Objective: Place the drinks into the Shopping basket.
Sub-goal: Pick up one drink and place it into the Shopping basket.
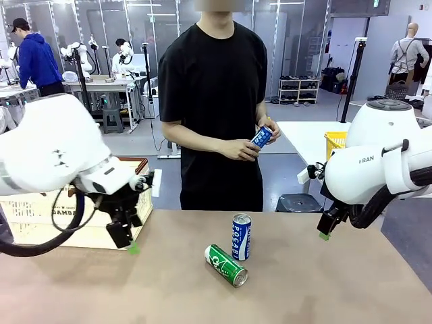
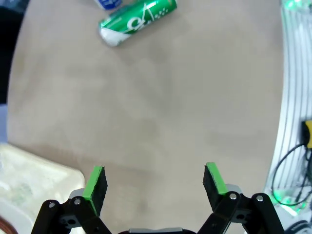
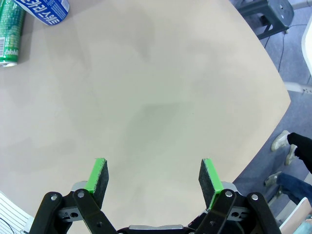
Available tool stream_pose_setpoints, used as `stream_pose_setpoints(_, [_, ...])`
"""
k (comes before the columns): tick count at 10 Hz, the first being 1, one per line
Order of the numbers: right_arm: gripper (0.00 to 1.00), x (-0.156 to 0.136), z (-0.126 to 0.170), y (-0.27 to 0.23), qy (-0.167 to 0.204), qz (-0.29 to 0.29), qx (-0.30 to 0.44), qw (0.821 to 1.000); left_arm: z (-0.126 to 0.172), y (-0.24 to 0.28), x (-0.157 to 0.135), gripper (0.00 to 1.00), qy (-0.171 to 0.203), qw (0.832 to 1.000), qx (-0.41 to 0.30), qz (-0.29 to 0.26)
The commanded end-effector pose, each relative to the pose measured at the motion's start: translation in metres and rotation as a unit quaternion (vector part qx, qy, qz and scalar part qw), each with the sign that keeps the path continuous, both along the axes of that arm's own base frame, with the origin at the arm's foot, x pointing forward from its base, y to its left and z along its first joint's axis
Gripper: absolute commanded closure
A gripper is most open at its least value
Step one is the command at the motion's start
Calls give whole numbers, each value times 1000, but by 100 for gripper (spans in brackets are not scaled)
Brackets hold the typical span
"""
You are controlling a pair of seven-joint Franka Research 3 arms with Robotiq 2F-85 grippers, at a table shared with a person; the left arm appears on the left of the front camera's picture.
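My left hand [image 2: 153, 181] is spread open and empty, just right of the cream lattice plastic basket [image 1: 34, 226]. Green metal can [image 1: 226, 264] lies flat on the desk [image 1: 324, 290] farther right of the basket; I'd pinch across its barrel.

Grey floor [image 1: 135, 145], far shelf rack [image 1: 299, 90]

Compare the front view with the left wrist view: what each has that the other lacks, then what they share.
Front: a person holding a third can, and the open right end effector above the table. Left wrist: a ribbed metal strip with cables beside the table. Shared: the green can on its side, the standing blue can, the Shopping basket, the open left end effector.
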State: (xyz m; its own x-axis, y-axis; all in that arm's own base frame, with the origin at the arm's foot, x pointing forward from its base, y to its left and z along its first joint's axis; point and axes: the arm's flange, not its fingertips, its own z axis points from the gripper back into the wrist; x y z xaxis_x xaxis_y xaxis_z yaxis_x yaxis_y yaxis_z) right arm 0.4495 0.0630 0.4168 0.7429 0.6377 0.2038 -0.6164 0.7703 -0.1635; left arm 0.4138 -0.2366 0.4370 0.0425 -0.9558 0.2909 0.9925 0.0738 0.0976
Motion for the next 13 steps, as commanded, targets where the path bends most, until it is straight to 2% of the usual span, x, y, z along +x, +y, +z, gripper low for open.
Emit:
stream_pose_setpoints(1, [7,0,0,0,0,0,0,1000,-8,-22,22,0,-15,998,-12,-60])
stream_pose_setpoints(4, [7,0,0,0,0,0,0,1000,-17,-56,34,0,-23,994,2,-105])
stream_pose_setpoints(5, [7,0,0,0,0,0,0,1000,-12,-46,20,0,-18,997,6,-77])
stream_pose_setpoints(10, [7,0,0,0,0,0,0,1000,-13,-48,27,0,-20,996,8,-81])
stream_pose_setpoints(11, [7,0,0,0,0,0,0,1000,-19,-59,33,0,-32,994,2,-101])
stream_pose_setpoints(13, [7,0,0,0,0,0,0,1000,-22,-82,31,0,-65,979,-47,-190])
